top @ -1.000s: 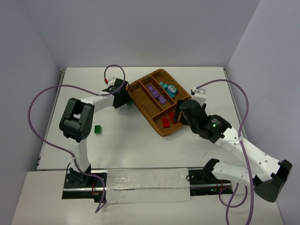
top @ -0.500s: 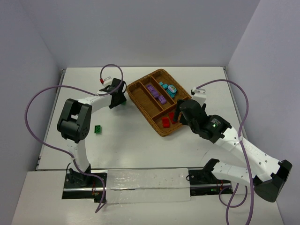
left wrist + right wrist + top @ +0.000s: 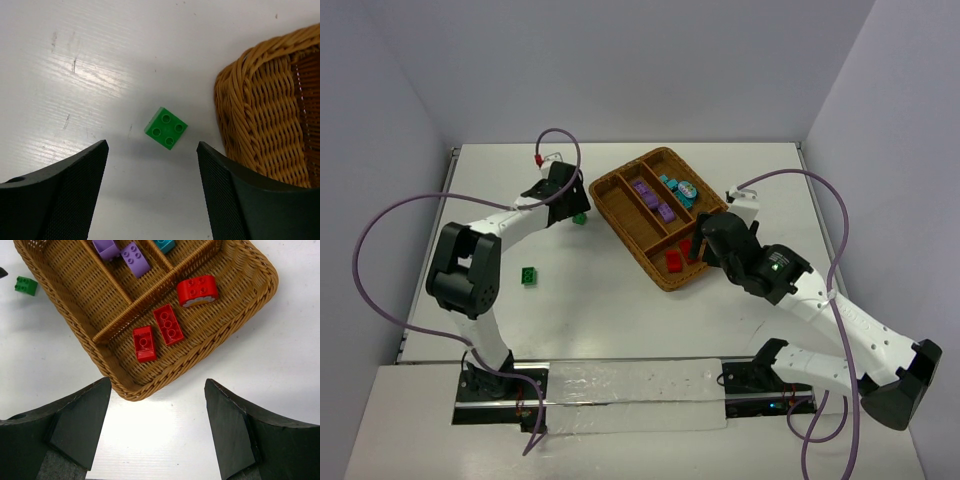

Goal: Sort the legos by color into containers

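Observation:
The brown wicker tray (image 3: 625, 243) lies at the table's middle back. Its compartments hold purple bricks (image 3: 653, 200), teal bricks (image 3: 678, 186) and red bricks (image 3: 675, 261). One green brick (image 3: 580, 218) lies on the table just left of the tray, and it also shows in the left wrist view (image 3: 166, 128). My left gripper (image 3: 151, 147) is open and empty, above and just short of that brick. A second green brick (image 3: 529, 276) lies further left. My right gripper (image 3: 157, 385) is open and empty over the tray's near corner (image 3: 130, 390), above three red bricks (image 3: 168, 324).
The left arm's purple cable (image 3: 390, 215) loops over the table's left side. The right arm's cable (image 3: 835, 215) arcs on the right. Walls close the table at the back and on both sides.
My left gripper has drawn back up and away from the tray's left edge, and the green brick beside the tray now shows uncovered. The left elbow has swung left. The right arm has not moved.

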Robot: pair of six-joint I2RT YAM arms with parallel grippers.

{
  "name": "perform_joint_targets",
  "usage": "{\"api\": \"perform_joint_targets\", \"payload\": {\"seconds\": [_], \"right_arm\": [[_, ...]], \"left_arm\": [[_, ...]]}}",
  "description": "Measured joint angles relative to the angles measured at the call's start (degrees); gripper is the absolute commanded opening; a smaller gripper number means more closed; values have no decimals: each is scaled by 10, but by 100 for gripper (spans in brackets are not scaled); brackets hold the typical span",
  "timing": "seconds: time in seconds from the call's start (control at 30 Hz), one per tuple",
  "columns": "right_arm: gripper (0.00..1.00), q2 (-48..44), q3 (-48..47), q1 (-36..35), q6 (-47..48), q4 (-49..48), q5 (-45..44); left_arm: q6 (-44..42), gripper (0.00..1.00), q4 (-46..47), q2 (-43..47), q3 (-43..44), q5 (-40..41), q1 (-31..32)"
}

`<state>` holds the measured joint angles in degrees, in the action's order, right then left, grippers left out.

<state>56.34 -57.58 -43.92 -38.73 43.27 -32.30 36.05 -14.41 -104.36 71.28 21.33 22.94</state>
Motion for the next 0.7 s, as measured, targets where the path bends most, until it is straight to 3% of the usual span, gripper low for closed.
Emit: {"api": "perform_joint_targets", "payload": {"seconds": [0.37,0.7], "right_arm": [[83,5,0,-2,0,0,0],[83,6,0,-2,0,0,0]], "left_arm": [[-136,89,12,-62,39,-49,1],[-186,72,14,-109,54,-72,1]]}}
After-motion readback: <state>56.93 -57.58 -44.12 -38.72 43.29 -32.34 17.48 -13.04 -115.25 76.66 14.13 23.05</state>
